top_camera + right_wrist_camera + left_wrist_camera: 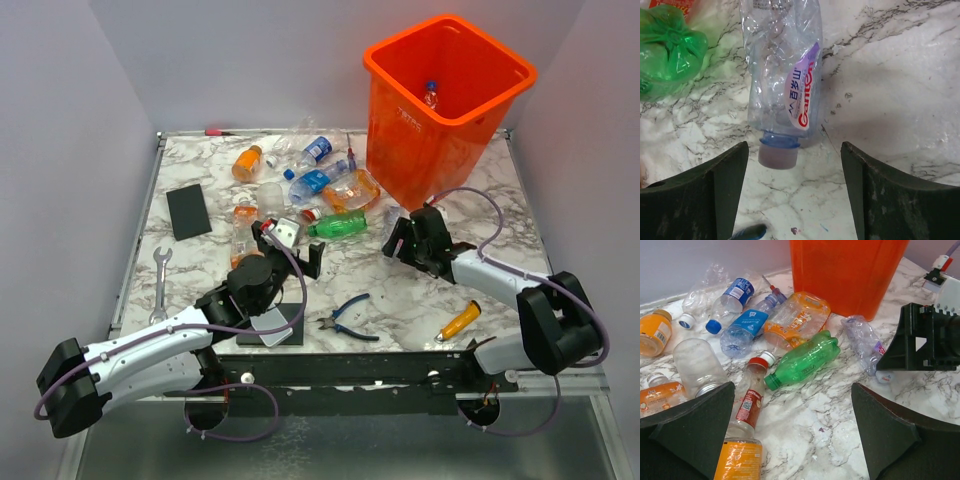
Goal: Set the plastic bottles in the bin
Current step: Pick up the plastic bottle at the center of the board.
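On the marble table (420, 290), seen from above, the big orange bin (440, 150) stands far right with 1 small bottle (431, 94) inside. Many more bottles (300, 180) lie in a heap left of it, so most of the job is left. The left gripper (290, 245) and right gripper (400, 235) both have open jaws and hold nothing.

From the left wrist, a green bottle (802, 360) lies flat just ahead, cap end pointing near and left.

From the right wrist, a clear crushed bottle (782, 75) lies flat. Its long way runs straight away, and its cap (777, 155) points back between the open jaws, touching neither.
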Motion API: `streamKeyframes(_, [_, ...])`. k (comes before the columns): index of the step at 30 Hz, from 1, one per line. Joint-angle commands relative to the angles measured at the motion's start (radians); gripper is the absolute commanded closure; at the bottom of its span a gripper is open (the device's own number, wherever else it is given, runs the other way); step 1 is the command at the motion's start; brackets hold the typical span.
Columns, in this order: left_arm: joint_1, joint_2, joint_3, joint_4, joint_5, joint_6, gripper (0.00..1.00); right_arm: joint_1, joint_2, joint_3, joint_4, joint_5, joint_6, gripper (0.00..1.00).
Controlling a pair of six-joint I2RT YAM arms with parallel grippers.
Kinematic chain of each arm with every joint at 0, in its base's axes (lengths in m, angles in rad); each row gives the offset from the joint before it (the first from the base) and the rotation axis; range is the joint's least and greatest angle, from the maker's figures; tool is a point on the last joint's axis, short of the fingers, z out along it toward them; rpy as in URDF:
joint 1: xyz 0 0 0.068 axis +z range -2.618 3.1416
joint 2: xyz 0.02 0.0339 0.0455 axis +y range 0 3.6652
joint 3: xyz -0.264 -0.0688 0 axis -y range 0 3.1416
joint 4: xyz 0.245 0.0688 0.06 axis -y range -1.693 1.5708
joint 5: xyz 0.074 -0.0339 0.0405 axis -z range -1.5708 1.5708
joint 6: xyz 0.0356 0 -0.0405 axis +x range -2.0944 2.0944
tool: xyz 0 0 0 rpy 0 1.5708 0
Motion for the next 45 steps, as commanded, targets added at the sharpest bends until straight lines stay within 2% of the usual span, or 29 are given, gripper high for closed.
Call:
streamKeyframes(1, [-0.006, -0.023, 0.030, 0.001, 0.029, 0.006, 0.01, 0.002, 0.075, 0.042, 0.041, -0.010, -0.027, 0.26])
streamKeyframes(4, [-0.006, -0.031, 0.029, -0.001, 0.025, 0.012, 0.01, 0.003, 0.106, 0.046, 0.034, -0.023, -0.014, 0.37])
streamKeyframes(8, [-0.006, -0.035, 0.028, -0.001, 0.028, 0.013, 0.01, 0.004, 0.107, 0.029, 0.035, -0.042, -0.005, 0.45])
streamKeyframes(10, [-0.006, -0.035, 0.030, -0.001, 0.034, 0.011, 0.01, 0.005, 0.108, 0.023, 0.030, -0.044, -0.002, 0.52])
streamKeyframes(14, [-0.006, -0.032, 0.030, -0.001, 0.041, 0.011, 0.01, 0.005, 0.084, 0.000, 0.032, -0.042, -0.009, 0.72])
streamKeyframes(18, [-0.006, -0.035, 0.027, -0.001, 0.031, 0.015, 0.01, 0.010, 0.003, -0.012, -0.014, -0.037, -0.050, 0.99])
streamKeyframes(23, [-0.012, -0.054, 0.027, -0.001, -0.006, 0.057, 0.01, 0.048, -0.269, 0.049, -0.250, -0.075, -0.059, 1.00])
streamKeyframes(26, [-0.013, -0.094, 0.012, 0.023, 0.003, 0.126, 0.01, 0.053, -0.385, 0.162, -0.446, -0.187, -0.098, 1.00])
streamKeyframes(29, [-0.016, -0.152, -0.067, 0.126, 0.175, 0.236, 0.01, 0.054, -0.418, 0.276, -0.625, -0.309, -0.164, 1.00])
streamKeyframes(32, [-0.028, -0.185, -0.109, 0.143, 0.457, 0.366, 0.01, 0.053, -0.441, 0.300, -0.689, -0.494, -0.218, 1.00])
streamKeyframes(33, [-0.050, -0.186, -0.112, 0.142, 0.493, 0.411, 0.01, 0.053, -0.449, 0.293, -0.696, -0.547, -0.229, 1.00])
streamKeyframes(35, [-0.126, -0.188, -0.114, 0.129, 0.456, 0.532, 0.01, 0.055, -0.462, 0.282, -0.717, -0.616, -0.247, 1.00])
streamKeyframes(39, [-0.298, -0.160, -0.094, -0.015, 0.255, 0.881, 0.01, 0.054, -0.476, 0.274, -0.781, -0.655, -0.272, 1.00])
streamKeyframes(41, [-0.340, -0.123, -0.087, -0.053, 0.182, 1.005, 0.01, 0.054, -0.486, 0.272, -0.790, -0.687, -0.282, 1.00])
streamKeyframes(45, [-0.356, -0.052, -0.066, -0.054, 0.171, 1.139, 0.01, 0.055, -0.487, 0.291, -0.804, -0.727, -0.298, 1.00])
